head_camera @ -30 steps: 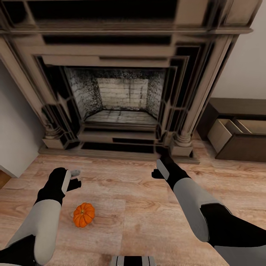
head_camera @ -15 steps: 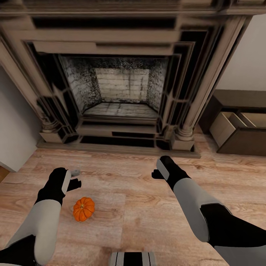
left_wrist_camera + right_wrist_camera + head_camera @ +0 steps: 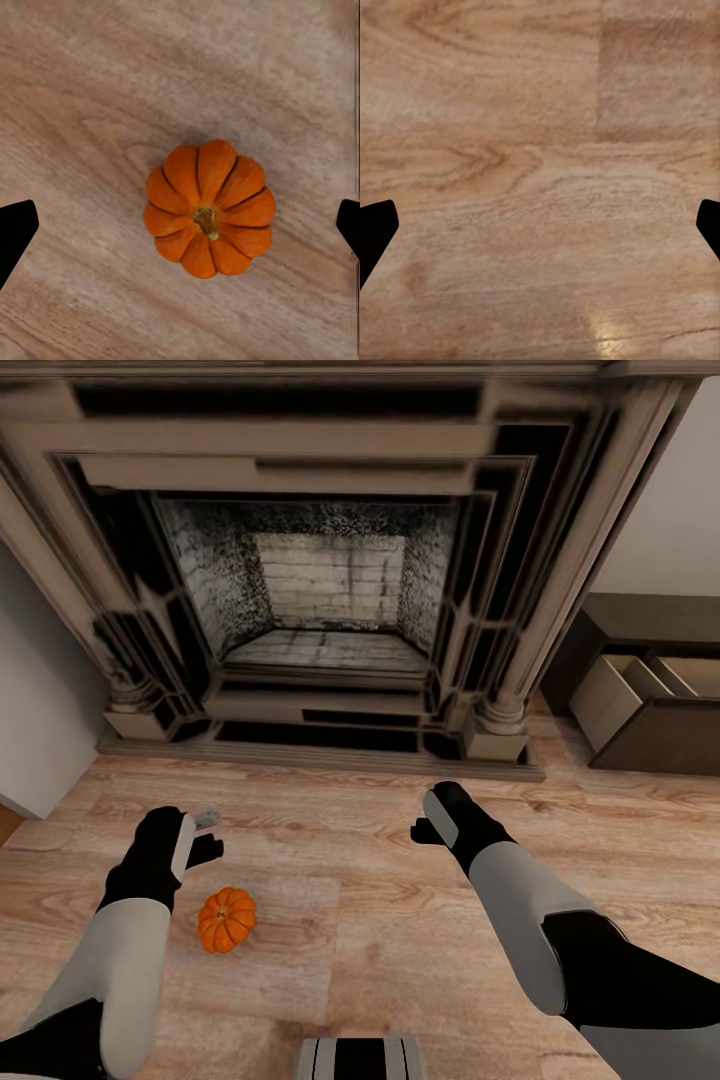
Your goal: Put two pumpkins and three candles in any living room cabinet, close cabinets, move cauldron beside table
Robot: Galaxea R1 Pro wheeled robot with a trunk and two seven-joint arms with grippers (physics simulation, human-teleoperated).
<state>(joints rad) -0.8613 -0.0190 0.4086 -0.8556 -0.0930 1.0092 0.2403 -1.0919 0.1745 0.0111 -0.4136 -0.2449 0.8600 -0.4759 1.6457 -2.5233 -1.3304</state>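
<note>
Your left gripper [image 3: 180, 225] is wide open, empty, above the pumpkin [image 3: 209, 209]; off-centre closing could roll it away.

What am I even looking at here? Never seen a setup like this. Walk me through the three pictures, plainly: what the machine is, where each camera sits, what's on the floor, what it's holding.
This is a simulated two-armed robot on wheels. The big picture comes from a camera on its head, looking down over both arms at a fireplace. The left gripper and right gripper are the black ends of the grey arms.

The other two pictures come from cameras on each wrist, looking along the gripper fingers, whose black tips show at the edges.

On the wood floor lies one orange pumpkin. The left wrist camera looks straight down on it, between the spread fingers. The small grey shape at the left gripper is part of the gripper. The right wrist view shows bare planks.

To the right stands a dark cabinet with an open drawer. Both grippers are open and hold nothing.
</note>
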